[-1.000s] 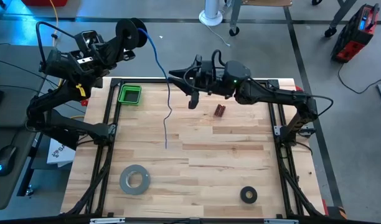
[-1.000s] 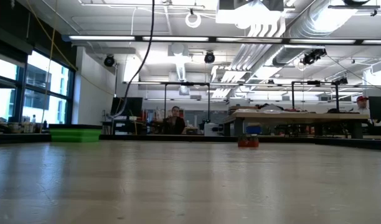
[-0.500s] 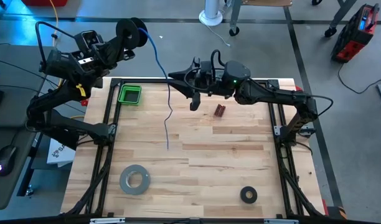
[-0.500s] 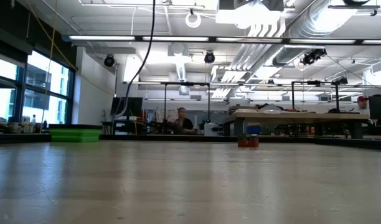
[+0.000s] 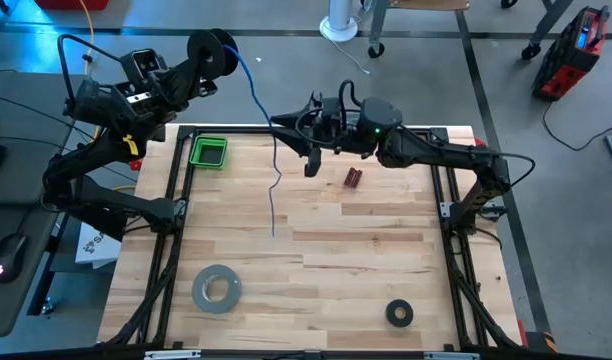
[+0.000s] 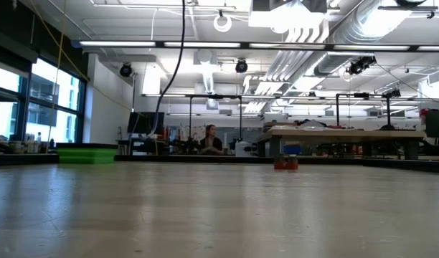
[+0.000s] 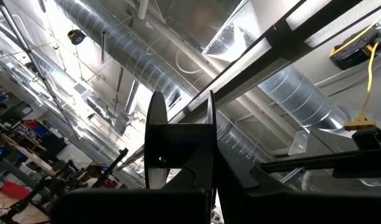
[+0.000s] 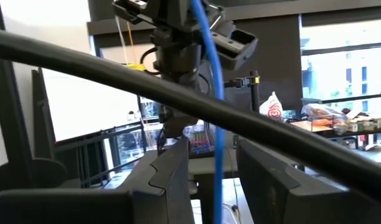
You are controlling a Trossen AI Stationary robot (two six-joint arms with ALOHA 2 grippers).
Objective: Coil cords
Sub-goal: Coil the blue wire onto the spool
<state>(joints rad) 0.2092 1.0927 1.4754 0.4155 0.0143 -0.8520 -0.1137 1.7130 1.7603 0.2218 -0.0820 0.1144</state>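
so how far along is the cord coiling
Early stage. Done: the left end effector is shut on the black spool, raised off the table's far left corner. In hand: the blue cord runs between the right end effector's parted fingers, not visibly pinched. Left: most of the cord hangs loose over the table, and how much is wound on the spool can't be told.

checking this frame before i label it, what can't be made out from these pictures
- Cord on spool: how much is wound, hidden by the spool's flanges in the left wrist view, too small in the high view.
- Left gripper: its grip on the spool, fingers dark against it.
- Right gripper: whether its fingers touch the cord running between them.
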